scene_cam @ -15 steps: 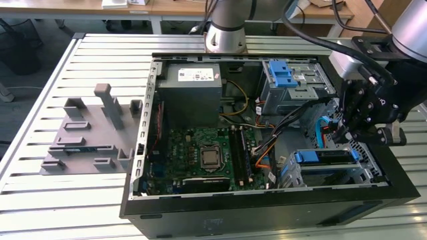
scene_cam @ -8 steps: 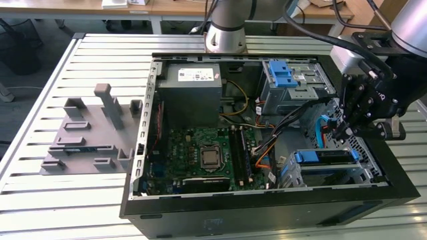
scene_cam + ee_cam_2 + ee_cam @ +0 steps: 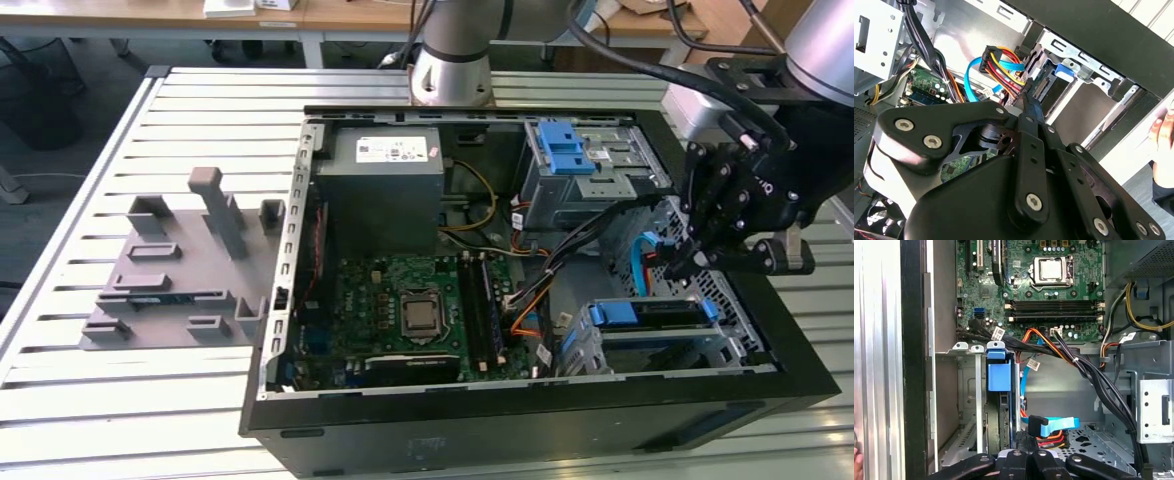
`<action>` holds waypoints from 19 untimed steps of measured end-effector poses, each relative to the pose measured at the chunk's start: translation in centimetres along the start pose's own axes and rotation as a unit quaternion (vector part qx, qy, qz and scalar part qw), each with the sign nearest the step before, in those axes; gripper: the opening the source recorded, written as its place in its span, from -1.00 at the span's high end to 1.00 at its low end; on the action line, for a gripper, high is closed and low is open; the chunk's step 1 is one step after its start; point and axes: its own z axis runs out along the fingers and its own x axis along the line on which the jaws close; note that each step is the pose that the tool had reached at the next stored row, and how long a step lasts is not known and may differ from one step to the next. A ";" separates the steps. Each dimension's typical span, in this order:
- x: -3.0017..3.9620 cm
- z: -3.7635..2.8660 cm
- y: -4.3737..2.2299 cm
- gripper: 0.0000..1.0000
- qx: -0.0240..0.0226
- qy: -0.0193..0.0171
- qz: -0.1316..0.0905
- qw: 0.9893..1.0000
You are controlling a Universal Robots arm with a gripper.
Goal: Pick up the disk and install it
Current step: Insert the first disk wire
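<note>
The disk (image 3: 657, 316) sits on edge in the lower drive bay at the case's front right corner, its blue bracket tab (image 3: 999, 376) facing up. In the first wrist view the disk (image 3: 1002, 415) runs down between the bay's metal rails. My gripper (image 3: 691, 266) hangs just above the bay, on the exterior view's right. Its black fingers (image 3: 1030, 107) are pressed together with nothing between them, the tips close to the disk's connector end (image 3: 1043, 89). A blue data cable (image 3: 1056, 424) and a bundle of coloured power wires (image 3: 999, 57) lie loose beside the tips.
The open computer case (image 3: 534, 430) lies on a slatted metal table. Inside are the grey power supply (image 3: 387, 170), motherboard (image 3: 414, 310) and an upper bay with a blue latch (image 3: 571, 150). A grey fixture (image 3: 174, 270) stands left. A person's hand (image 3: 1164, 135) is beside the case.
</note>
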 end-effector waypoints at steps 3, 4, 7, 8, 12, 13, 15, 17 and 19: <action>0.00 0.00 0.00 0.79 0.000 0.000 0.000 1.000; 0.00 0.00 0.00 0.79 0.000 0.000 0.000 1.000; 0.00 0.00 0.00 0.79 0.000 0.000 0.000 1.000; 0.00 0.00 0.00 0.77 0.000 0.000 0.000 1.000; 0.00 0.10 0.00 0.65 0.002 0.000 0.000 1.000; 0.00 0.12 0.00 0.65 0.003 0.000 0.000 1.000; 0.00 0.17 0.00 0.65 0.003 0.000 0.000 1.000; 0.00 0.20 0.00 0.63 0.004 0.000 0.000 1.000; 0.00 0.22 0.00 0.51 0.004 0.000 0.000 1.000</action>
